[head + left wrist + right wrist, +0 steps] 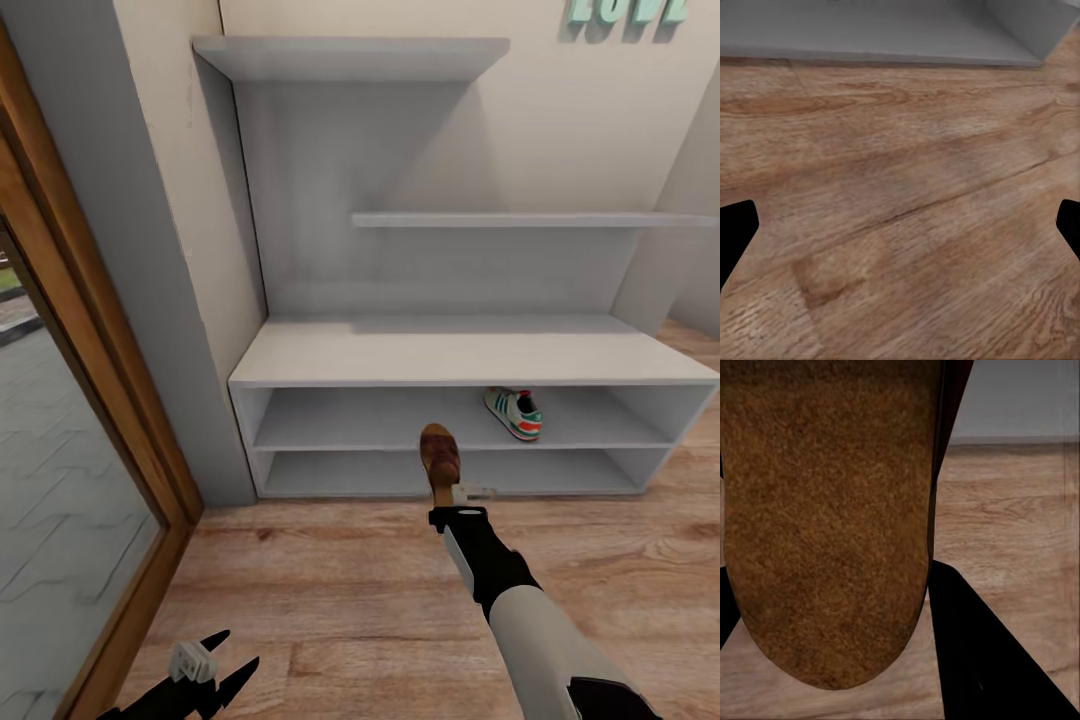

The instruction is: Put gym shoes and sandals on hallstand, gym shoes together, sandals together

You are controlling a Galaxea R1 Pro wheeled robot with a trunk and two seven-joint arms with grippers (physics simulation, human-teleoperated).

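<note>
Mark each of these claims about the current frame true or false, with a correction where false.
1. The right gripper holds a sandal in front of the hallstand. True.
2. Two gym shoes sit on the rack. False: one gym shoe shows there, on the upper open shelf under the bench.
3. The left gripper carries a shoe. False: its jaws are open and empty above the corridor floor.
4. The bench top of the hallstand is bare. True.
5. The sandal rests on the lowest shelf. False: it is held off the floor, in front of the shelves.
</note>
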